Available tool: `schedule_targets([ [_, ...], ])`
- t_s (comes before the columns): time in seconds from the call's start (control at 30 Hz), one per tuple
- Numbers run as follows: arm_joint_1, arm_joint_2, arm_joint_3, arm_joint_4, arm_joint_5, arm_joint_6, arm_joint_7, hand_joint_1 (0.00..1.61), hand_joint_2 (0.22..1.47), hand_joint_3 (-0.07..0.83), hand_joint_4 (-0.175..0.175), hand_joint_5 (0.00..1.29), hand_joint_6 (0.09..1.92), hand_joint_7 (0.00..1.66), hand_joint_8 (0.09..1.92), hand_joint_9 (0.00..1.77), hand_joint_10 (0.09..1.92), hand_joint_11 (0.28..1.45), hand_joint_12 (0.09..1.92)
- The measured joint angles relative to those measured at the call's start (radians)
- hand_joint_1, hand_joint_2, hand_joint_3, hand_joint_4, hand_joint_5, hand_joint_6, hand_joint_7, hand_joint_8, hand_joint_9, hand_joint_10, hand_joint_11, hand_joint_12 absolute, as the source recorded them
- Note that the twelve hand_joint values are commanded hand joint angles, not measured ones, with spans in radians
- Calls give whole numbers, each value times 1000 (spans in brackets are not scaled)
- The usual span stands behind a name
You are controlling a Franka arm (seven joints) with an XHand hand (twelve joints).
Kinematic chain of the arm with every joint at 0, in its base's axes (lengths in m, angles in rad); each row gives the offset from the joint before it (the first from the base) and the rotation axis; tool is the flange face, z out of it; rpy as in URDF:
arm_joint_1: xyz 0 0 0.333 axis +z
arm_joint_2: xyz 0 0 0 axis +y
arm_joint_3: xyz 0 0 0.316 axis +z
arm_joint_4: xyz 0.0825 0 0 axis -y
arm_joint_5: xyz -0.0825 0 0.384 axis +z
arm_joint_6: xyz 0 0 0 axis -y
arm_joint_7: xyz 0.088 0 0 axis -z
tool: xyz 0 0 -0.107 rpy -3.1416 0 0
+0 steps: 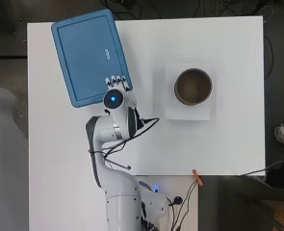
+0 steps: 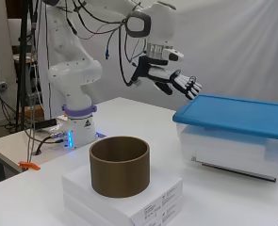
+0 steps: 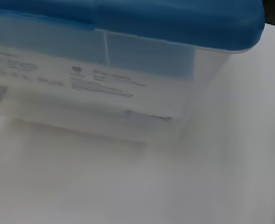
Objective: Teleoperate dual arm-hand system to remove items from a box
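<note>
In the overhead view the box [image 1: 91, 57] sits in the upper left of the frame, turned a little off square to the table [image 1: 228, 139], with its blue lid [image 1: 83, 48] on. The lid covers the whole top, so whatever is to come out cannot be seen from above; the items are presumably inside, and the wrist view shows a white printed carton through the clear wall.

Just right of the box's lower corner, at centre left, the hand [image 1: 118, 84] reaches up the frame from the arm [image 1: 112, 130], its fingertips over the lid's lower right edge. The side view puts the hand [image 2: 174, 80] at upper centre, fingers stretched nearly straight and relaxed, holding nothing, hovering just above and beside the near corner of the lid [image 2: 233, 115]; it does not appear to touch it. That pose reads as a lead-in to the corner, probably to catch the rim and lift the lid, which has to come off before anything can be taken out.

The wrist view agrees: it looks down on the clear wall of the box [image 3: 95, 88] under the lid's rim [image 3: 127, 18], with bare table below.

Further right, at centre right in the overhead view, a brown cylinder [image 1: 193, 86] stands open-topped on a flat white carton [image 1: 187, 113], well apart from the box. It may be meant to receive the items, but that is only a guess.
</note>
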Motion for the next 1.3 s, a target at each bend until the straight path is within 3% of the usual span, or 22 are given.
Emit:
schedule_targets([
  [0.2, 6, 23, 12, -45, -91, 166, -33, 567, 762, -3, 9, 88, 87, 131, 87, 267, 87, 422, 87],
  [0.33, 12, 31, 28, -58, -86, 192, -22, 562, 809, 15, 0, 87, 87, 148, 87, 251, 87, 402, 87],
  [0.53, 20, 66, 44, -73, -42, 240, -115, 479, 822, 12, -10, 79, 87, 134, 87, 224, 87, 391, 87],
  [0.73, 24, 129, 81, -96, -43, 331, 57, 480, 786, -8, -22, 10, 87, 32, 87, 162, 87, 384, 87],
  [0.77, 25, 138, 89, -98, -64, 342, 92, 539, 788, -6, -23, 9, 87, 26, 87, 158, 87, 384, 87],
  [0.8, 25, 150, 99, -95, -92, 348, 134, 801, 921, 32, 3, 200, 87, 164, 87, 273, 87, 407, 87],
  [0.87, 27, 177, 108, -77, -126, 347, 164, 1201, 1122, 69, -8, 510, 87, 471, 87, 542, 87, 459, 87],
  [0.93, 29, 190, 98, -47, -82, 310, 107, 1322, 1188, 66, -28, 608, 87, 562, 87, 611, 87, 448, 87],
  [0.97, 30, 191, 94, -41, -44, 299, 73, 1273, 1215, 69, -34, 620, 87, 565, 87, 609, 87, 437, 87],
  [1.03, 31, 192, 86, -30, 47, 283, 7, 1002, 1304, 54, -43, 614, 87, 553, 87, 597, 87, 424, 87],
  [1.1, 32, 190, 84, -17, 116, 268, -26, 840, 1355, 44, -49, 600, 87, 543, 87, 590, 87, 421, 87],
  [1.3, 45, 136, 97, 55, 54, 225, -64, 678, 1397, 19, -47, 626, 87, 553, 87, 597, 87, 425, 87],
])
